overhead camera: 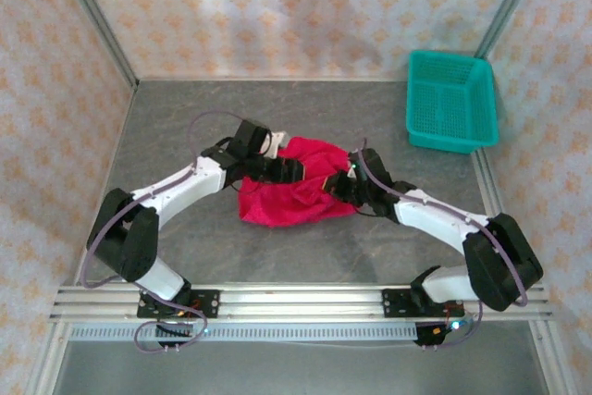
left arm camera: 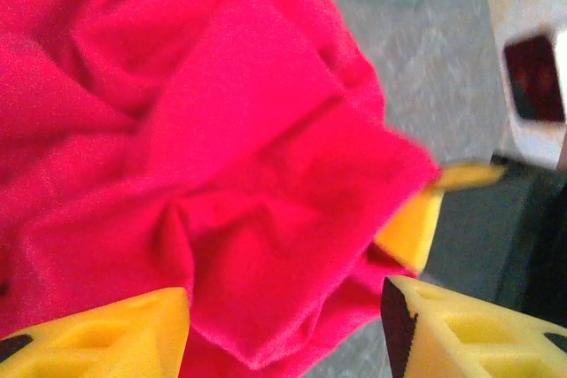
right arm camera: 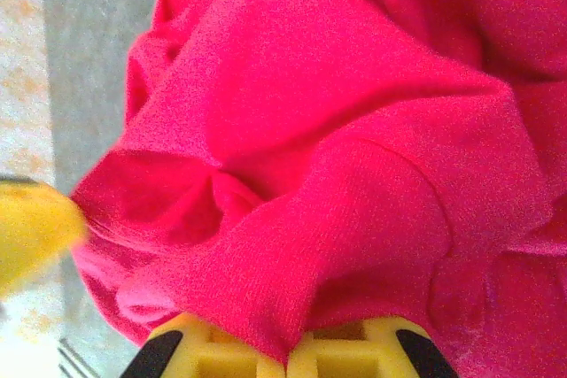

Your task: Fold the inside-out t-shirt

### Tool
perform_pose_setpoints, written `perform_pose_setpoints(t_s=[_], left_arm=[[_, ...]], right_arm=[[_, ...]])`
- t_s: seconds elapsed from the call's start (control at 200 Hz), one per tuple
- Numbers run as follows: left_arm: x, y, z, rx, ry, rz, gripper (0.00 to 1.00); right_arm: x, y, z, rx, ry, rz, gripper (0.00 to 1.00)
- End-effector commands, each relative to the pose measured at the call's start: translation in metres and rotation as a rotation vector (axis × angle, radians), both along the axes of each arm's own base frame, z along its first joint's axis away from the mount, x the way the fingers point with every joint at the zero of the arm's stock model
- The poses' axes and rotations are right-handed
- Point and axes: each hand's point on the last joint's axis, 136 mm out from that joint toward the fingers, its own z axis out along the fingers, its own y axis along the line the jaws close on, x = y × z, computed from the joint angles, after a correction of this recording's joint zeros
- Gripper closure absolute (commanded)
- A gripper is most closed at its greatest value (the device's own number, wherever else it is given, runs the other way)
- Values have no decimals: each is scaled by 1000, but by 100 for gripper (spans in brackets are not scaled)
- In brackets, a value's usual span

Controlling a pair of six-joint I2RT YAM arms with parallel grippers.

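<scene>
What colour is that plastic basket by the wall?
The basket is teal, clearest in the top external view.

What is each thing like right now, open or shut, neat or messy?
t-shirt, crumpled in a heap, not folded.
left gripper, open, cloth between its fingers.
right gripper, shut on the t-shirt.
basket, upright and empty.

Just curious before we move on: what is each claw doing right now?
Left gripper: open, the t-shirt loose between its jaws.
Right gripper: closed on the t-shirt.
</scene>
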Motion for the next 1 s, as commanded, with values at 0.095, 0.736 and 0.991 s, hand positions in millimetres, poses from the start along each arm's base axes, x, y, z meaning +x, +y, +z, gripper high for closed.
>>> perform_pose_setpoints(t_s=[0.095, 0.736, 0.991], left_arm=[[-3, -17, -4, -37, -77, -109, 40], [75, -25, 50, -121, -138, 33, 100], [105, 31, 115, -87, -224, 176, 100]], right_arm=[[18, 7, 29, 144, -25, -29, 100], [5, -3, 10, 21, -62, 59, 100], [-2, -20, -38, -135, -5, 80, 100]])
